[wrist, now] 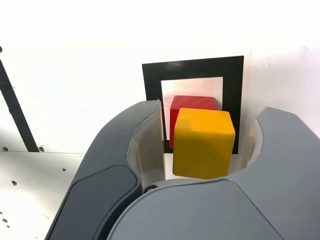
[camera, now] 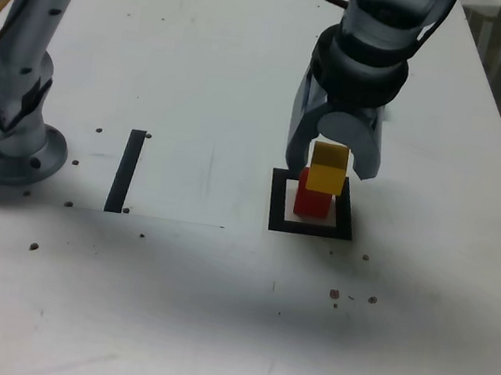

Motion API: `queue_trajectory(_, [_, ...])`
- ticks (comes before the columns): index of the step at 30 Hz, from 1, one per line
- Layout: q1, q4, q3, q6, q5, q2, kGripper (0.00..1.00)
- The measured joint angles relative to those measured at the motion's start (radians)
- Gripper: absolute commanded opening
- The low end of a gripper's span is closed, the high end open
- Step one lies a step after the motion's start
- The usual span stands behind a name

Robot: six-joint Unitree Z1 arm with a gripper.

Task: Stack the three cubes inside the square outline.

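A yellow cube [camera: 329, 169] rests on a red cube [camera: 311, 201], shifted a little toward the exterior view's right. The red cube stands in the white centre of the black square outline [camera: 277, 212]. My gripper [camera: 331, 162] hangs over the stack with a finger on each side of the yellow cube. In the wrist view a gap shows between the yellow cube [wrist: 203, 142] and each finger, so the gripper [wrist: 212, 112] is open and holds nothing. Behind the yellow cube, the red cube [wrist: 192, 102] and the outline [wrist: 192, 67] are partly hidden.
A straight black strip [camera: 126, 169] lies on the white table at the exterior view's left, also seen in the wrist view [wrist: 15, 110]. The arm's grey base [camera: 11, 147] stands at the far left. Small dark specks dot the tabletop.
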State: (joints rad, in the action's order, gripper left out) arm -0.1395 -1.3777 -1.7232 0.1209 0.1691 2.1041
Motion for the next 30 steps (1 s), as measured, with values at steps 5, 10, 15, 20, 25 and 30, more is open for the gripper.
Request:
queue_trajectory(5, [0.000,0.000,0.006,0.000,0.000,-0.001,0.99])
queue_trajectory(10, [0.000,-0.009,0.014,0.000,0.000,-0.013,0.99])
queue_trajectory(15, [0.000,0.004,0.017,-0.014,0.000,-0.043,0.99])
queue_trajectory(20, [0.005,0.052,0.048,-0.040,-0.014,-0.072,0.99])
queue_trajectory(25, [0.051,0.059,0.073,-0.061,-0.023,-0.114,0.99])
queue_trajectory(30, [0.124,0.022,0.037,-0.121,-0.003,-0.130,0.99])
